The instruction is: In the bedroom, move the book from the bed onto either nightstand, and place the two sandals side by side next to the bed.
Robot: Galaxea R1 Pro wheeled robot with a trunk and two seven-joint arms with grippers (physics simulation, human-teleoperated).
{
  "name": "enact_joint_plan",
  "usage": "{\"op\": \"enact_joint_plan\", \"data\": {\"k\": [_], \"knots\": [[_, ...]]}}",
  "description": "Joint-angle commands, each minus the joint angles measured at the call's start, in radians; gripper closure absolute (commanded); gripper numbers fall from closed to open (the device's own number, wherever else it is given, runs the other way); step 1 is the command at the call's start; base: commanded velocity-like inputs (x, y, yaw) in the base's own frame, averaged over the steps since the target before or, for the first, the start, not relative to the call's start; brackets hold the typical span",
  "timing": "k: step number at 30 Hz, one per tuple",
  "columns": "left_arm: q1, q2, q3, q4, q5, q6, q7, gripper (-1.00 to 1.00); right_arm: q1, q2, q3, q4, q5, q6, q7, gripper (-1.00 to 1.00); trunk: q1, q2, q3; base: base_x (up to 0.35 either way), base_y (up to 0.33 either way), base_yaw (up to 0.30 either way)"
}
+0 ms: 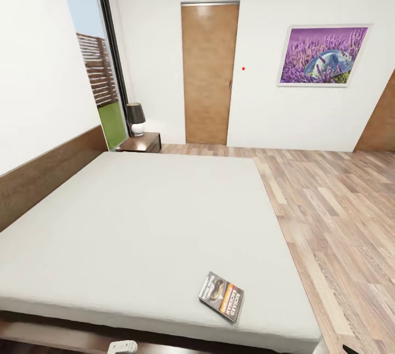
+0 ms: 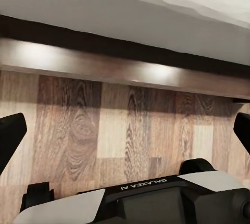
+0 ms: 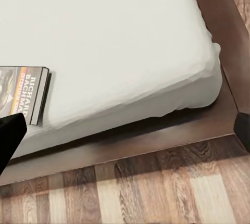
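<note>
The book [image 1: 221, 296] lies flat on the bed [image 1: 137, 222], close to the near edge of the mattress and toward its near right corner, cover up with the orange band and white lettering showing. In our right wrist view the same book [image 3: 23, 92] sits just inside the mattress edge, above the dark wooden frame. Our right fingers [image 3: 11, 133] stand spread wide apart with nothing between them, and they hang off the bed over the floor [image 3: 156, 193], near the book but not touching it. Our left fingers [image 2: 10, 133] are likewise spread and empty, pointed at the frame and the plank floor beneath it. At the far corner by the headboard stands the nightstand [image 1: 141, 142], with a small lamp [image 1: 136, 118] on top, beside the tall window [image 1: 96, 57]. We judge the book step is just beginning: we have lined up at the near edge. Next we should bring the right fingers over the near edge, close on the thin book, then carry it around to the nightstand.
</note>
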Motion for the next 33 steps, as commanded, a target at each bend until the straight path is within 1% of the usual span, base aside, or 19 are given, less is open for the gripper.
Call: {"op": "enact_joint_plan", "data": {"k": [1, 10, 17, 19, 30, 32, 33], "knots": [[-0.001, 0.0, 0.008, 0.001, -0.011, -0.005, -0.002, -1.0, -0.002, -0.001, 0.008, 0.005, -0.008, -0.009, 0.004, -1.0, 0.0, -0.001, -0.001, 0.0, 0.002, -0.001], [-0.001, 0.0, 0.008, 0.001, -0.009, -0.005, -0.002, -1.0, -0.002, 0.0, 0.008, 0.005, -0.008, -0.009, 0.004, -1.0, 0.0, -0.001, -0.001, 0.0, 0.004, 0.0], [-0.001, 0.0, 0.008, 0.001, -0.009, -0.005, -0.002, -1.0, -0.002, 0.0, 0.008, 0.005, -0.007, -0.009, 0.004, -1.0, 0.0, -0.001, -0.001, 0.0, 0.232, 0.0], [-0.001, 0.0, 0.008, 0.001, -0.009, -0.005, -0.002, -1.0, -0.002, 0.0, 0.008, 0.005, -0.007, -0.009, 0.004, -1.0, 0.0, -0.001, -0.001, 0.0, 0.085, 0.0], [-0.001, -0.001, 0.004, -0.001, -0.009, -0.005, -0.013, -1.0, -0.002, 0.0, 0.008, 0.005, -0.007, -0.009, 0.004, -1.0, 0.0, -0.001, -0.001, 0.0, 0.013, 0.0], [-0.001, -0.008, 0.002, -0.003, -0.009, -0.004, -0.032, -1.0, -0.002, 0.0, 0.008, 0.005, -0.007, -0.009, 0.004, -1.0, 0.0, -0.001, -0.001, 0.0, 0.0, 0.0], [-0.001, -0.02, 0.001, -0.005, -0.01, -0.002, -0.048, -1.0, -0.002, 0.0, 0.008, 0.005, -0.007, -0.009, 0.004, -1.0, 0.0, -0.001, -0.001, 0.0, 0.0, 0.0]]}}
